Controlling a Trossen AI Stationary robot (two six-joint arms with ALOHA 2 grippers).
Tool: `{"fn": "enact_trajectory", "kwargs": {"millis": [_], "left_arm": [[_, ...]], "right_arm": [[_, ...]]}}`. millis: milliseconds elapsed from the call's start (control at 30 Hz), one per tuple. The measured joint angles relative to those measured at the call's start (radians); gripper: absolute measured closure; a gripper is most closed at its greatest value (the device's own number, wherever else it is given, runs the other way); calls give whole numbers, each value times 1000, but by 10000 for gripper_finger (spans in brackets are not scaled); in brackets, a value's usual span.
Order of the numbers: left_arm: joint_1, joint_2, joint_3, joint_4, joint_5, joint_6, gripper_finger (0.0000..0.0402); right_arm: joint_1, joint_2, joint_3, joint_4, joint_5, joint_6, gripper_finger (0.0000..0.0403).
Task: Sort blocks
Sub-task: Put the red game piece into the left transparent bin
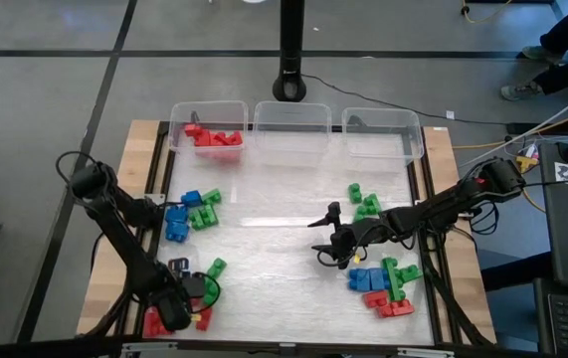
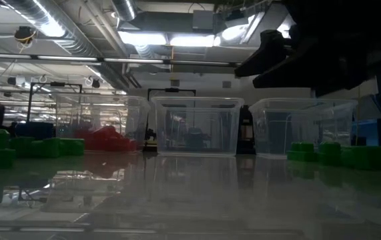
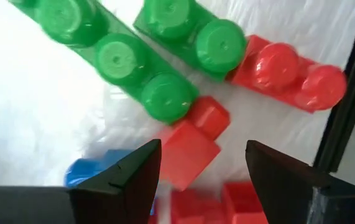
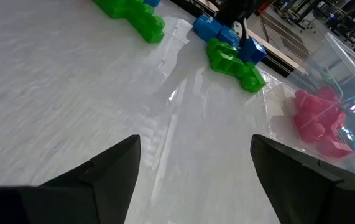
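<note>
We see the left tool (image 3: 202, 165) part-open, holding nothing, straddling a small red block (image 3: 193, 140) on the counter's near-left corner; block's length runs diagonal to the jaws. Right tool (image 1: 335, 242) open, empty, mid-counter.

3 bins (image 1: 289, 117) stand in a row along the table's (image 1: 284, 204) far edge; only the left one holds blocks (image 1: 214, 137). More blocks lie in 4 clusters: 2 on the left side, 2 on the right. Left gripper (image 1: 186, 298) hangs over the near-left cluster, right gripper (image 1: 331, 239) over bare table, mid-right.
</note>
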Motion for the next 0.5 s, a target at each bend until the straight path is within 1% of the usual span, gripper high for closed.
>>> {"fn": "enact_trajectory", "kwargs": {"millis": [100, 400, 500], "left_arm": [[0, -3, 0, -21, -11, 27, 178], [-8, 0, 0, -9, -14, 162, 178], [-16, 8, -3, -6, -31, 211, 178]], "right_arm": [[0, 0, 0, 0, 0, 0, 97], [0, 0, 0, -6, 1, -1, 97], [0, 0, 0, -9, 1, -1, 97]]}}
